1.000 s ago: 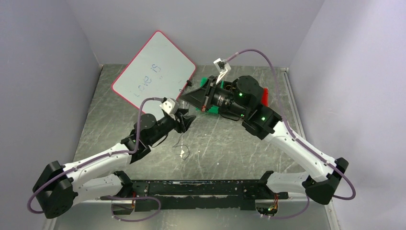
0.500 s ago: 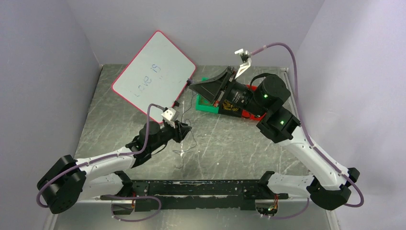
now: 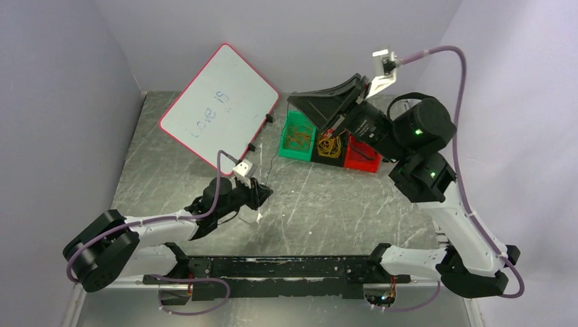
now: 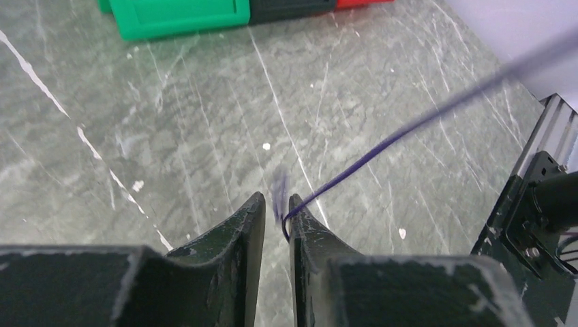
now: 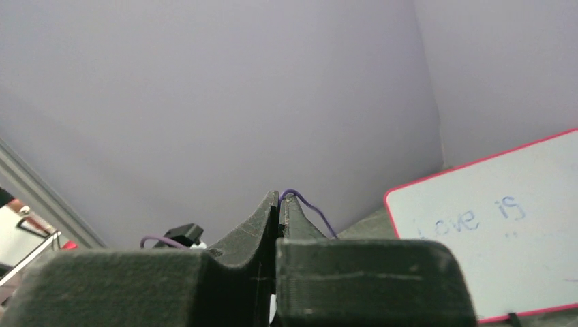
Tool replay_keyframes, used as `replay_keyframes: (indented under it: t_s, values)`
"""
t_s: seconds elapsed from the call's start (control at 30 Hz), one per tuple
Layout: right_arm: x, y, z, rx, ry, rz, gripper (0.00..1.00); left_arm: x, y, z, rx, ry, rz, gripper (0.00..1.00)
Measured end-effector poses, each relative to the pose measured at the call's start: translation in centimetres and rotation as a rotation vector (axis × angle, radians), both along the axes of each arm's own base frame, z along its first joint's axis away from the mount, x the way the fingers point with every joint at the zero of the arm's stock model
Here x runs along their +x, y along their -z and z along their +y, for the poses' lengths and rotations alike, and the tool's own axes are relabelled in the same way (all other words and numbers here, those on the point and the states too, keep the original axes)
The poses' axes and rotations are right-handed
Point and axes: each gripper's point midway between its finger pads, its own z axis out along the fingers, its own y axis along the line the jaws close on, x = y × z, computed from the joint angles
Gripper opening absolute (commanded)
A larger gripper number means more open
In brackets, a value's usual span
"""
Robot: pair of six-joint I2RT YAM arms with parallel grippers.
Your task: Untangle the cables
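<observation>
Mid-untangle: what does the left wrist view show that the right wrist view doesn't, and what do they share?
Left wrist only: the edge of the green bin at the top, and the left gripper low over the table, its jaws a narrow gap apart. Right wrist only: the whiteboard and the right gripper, raised and shut. Both: a thin purple cable at the gripper's tips. It lies in the gap of the left jaws and is pinched by the right.
</observation>
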Motion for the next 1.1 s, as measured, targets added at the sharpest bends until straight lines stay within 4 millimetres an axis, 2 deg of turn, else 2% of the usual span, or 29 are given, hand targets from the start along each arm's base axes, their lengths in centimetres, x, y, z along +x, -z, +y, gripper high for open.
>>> replay_keyframes:
  t_s: [0.23, 0.53, 0.7, 0.83, 0.9, 0.97, 1.03, 1.1]
  values:
    - [0.1, -3.6, -3.0, 0.025, 0.129, -0.094, 0.0, -1.3, 2.6, 0.7, 0.004, 0.002, 0.08, 0.22]
    - [-0.1, -7.6, -7.7, 0.058, 0.31, -0.199, 0.0, -2.1, 4.4, 1.2, 0.009, 0.001, 0.128, 0.2]
    - [-0.9, -8.9, -10.6, 0.086, 0.395, -0.233, 0.0, -3.1, 6.2, 2.0, 0.031, -0.003, 0.172, 0.19]
    - [-1.3, -9.5, -12.5, 0.105, 0.45, -0.243, 0.0, -3.4, 6.7, 2.3, 0.032, -0.008, 0.19, 0.2]
    - [-1.2, -9.5, -12.9, 0.105, 0.469, -0.241, 0.0, -3.4, 6.5, 2.3, 0.025, -0.008, 0.186, 0.26]
    - [-0.9, -9.1, -13.0, 0.091, 0.486, -0.23, 0.0, -3.4, 5.9, 2.2, 0.014, -0.008, 0.176, 0.37]
    - [-0.2, -8.1, -12.8, 0.056, 0.501, -0.205, 0.0, -3.4, 5.3, 2.3, 0.001, -0.009, 0.164, 0.5]
    - [0.7, -7.0, -12.3, 0.017, 0.514, -0.178, 0.0, -3.4, 4.4, 2.3, -0.015, -0.009, 0.148, 0.59]
